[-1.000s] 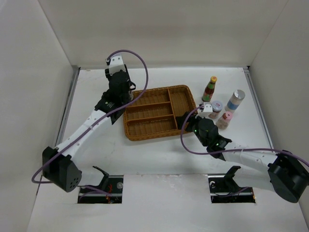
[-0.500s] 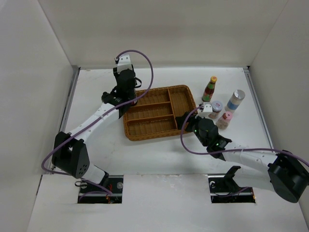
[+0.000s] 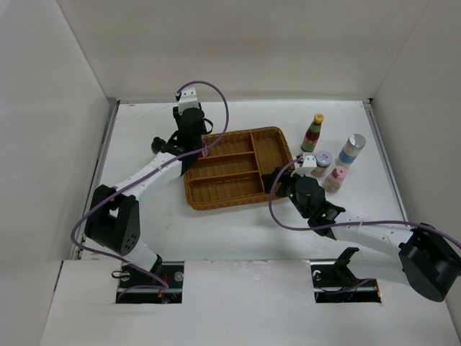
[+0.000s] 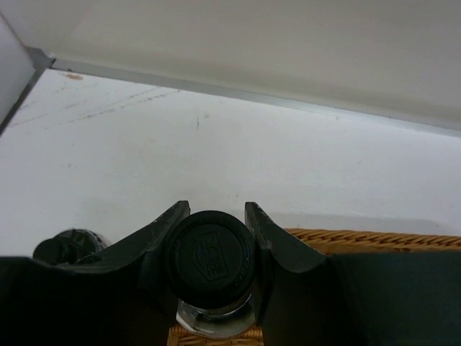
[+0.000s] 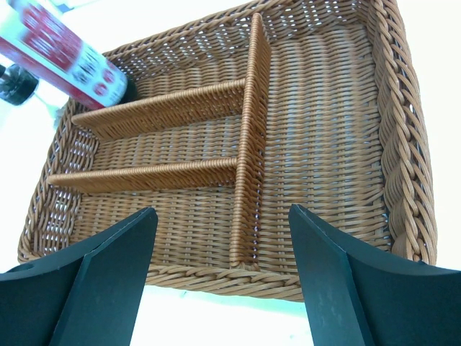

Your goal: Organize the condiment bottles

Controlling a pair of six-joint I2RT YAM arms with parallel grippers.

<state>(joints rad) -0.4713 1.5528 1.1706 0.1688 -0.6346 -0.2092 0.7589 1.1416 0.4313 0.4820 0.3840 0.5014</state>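
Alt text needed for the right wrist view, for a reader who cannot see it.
A brown wicker tray, divided into three long compartments and one wide one, fills the view, framed below by the open black fingers of the right gripper. A tilted red-labelled bottle leans in over the tray's upper-left corner.

A white tabletop (image 3: 238,234) sits boxed in by three plain white panels: a left wall (image 3: 43,144), a back wall (image 3: 238,50) and a right wall (image 3: 425,79). A thin metal strip (image 4: 216,91) runs along the foot of the back wall, with a similar rail (image 3: 101,166) down the left edge. Faint scuff marks (image 4: 108,115) cross the far left of the surface. Two rectangular openings (image 3: 149,282) are cut near the front edge. Lighting is even and soft, with pale shadows.
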